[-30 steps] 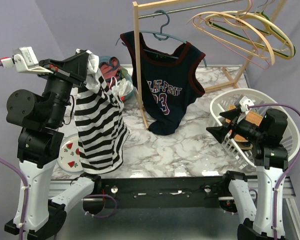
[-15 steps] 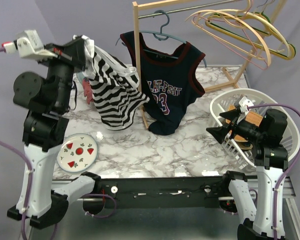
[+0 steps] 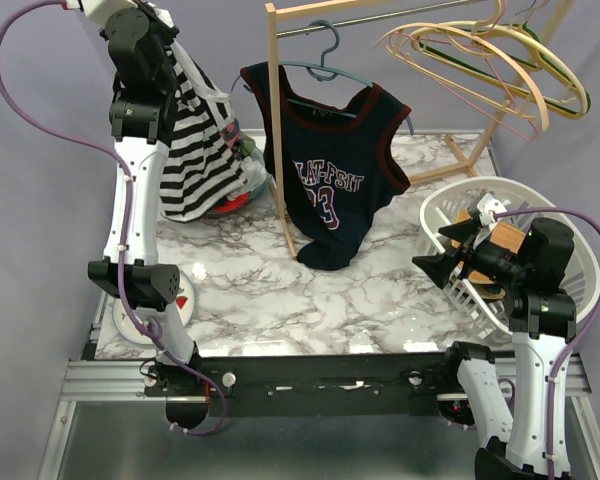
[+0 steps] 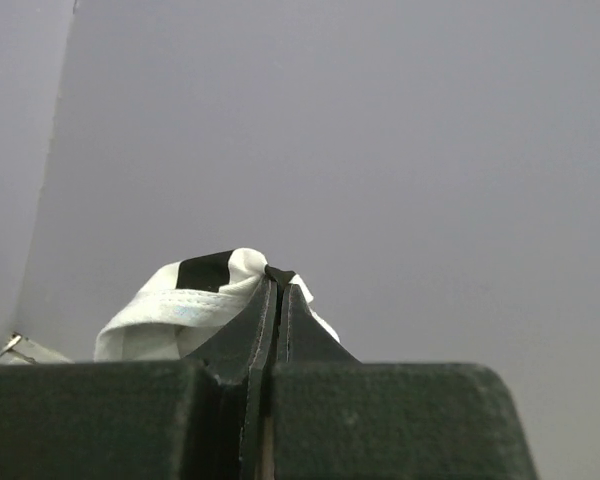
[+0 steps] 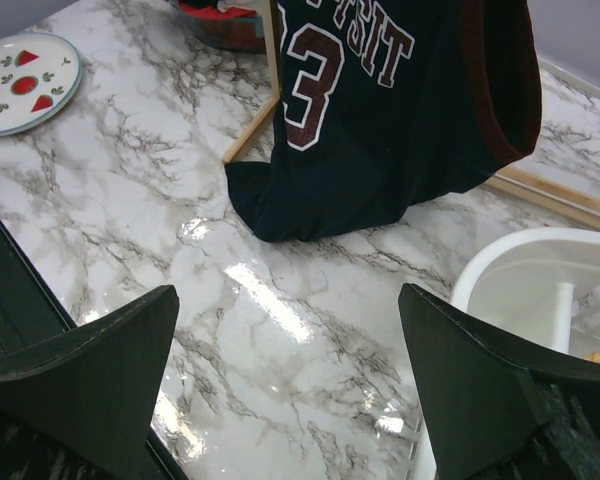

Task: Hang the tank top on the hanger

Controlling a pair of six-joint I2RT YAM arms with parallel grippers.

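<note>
The tank top (image 3: 330,170), navy with maroon trim and the number 23, hangs on the grey-blue hanger (image 3: 325,65) from the rack; its hem rests on the marble table. The right wrist view shows its lower half (image 5: 400,120). My left gripper (image 3: 170,35) is raised high at the far left, shut on the edge of a black-and-white striped garment (image 3: 195,150) that dangles below it; the pinched fabric (image 4: 180,300) shows at the closed tips (image 4: 278,278). My right gripper (image 3: 438,248) stands open and empty (image 5: 288,295) above the table, right of the tank top.
A wooden rack post (image 3: 278,130) stands just left of the tank top. Beige and pink hangers (image 3: 480,60) hang at the top right. A white basket (image 3: 540,200) sits behind the right gripper. A bowl of red clothes (image 3: 235,200) and a fruit-pattern plate (image 5: 25,75) lie at the left.
My left arm has swung further back to the far left corner, carrying the striped garment with it. The right arm has not moved.
</note>
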